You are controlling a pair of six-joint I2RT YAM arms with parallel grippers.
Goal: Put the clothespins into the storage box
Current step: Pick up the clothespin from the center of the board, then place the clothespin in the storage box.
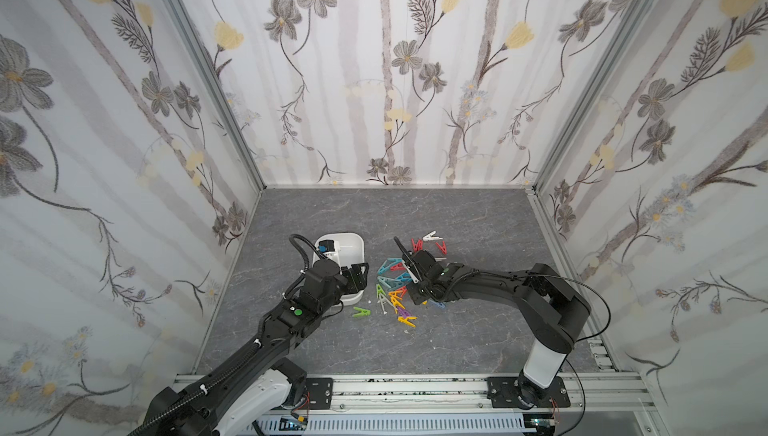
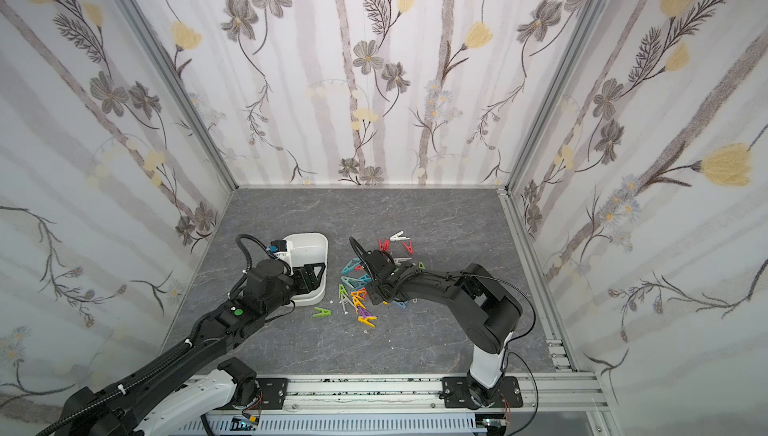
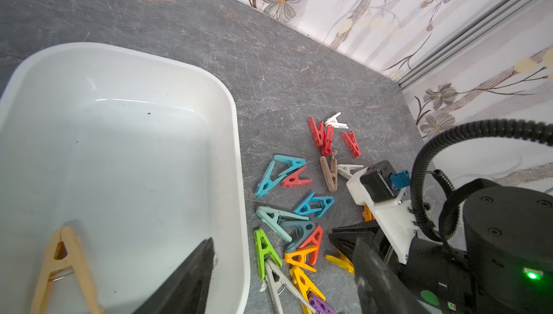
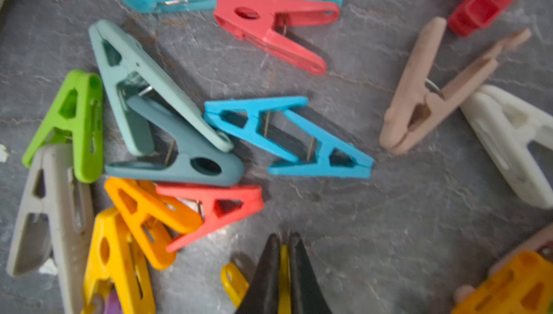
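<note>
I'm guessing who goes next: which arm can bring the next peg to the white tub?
Probably right. The right gripper is shut on a yellow plastic clothespin, ready to carry; the left gripper hangs open above the white plastic storage box.

top cams: high, front, looking down | wrists: close, both see clothespins (image 4: 179,171)
</note>
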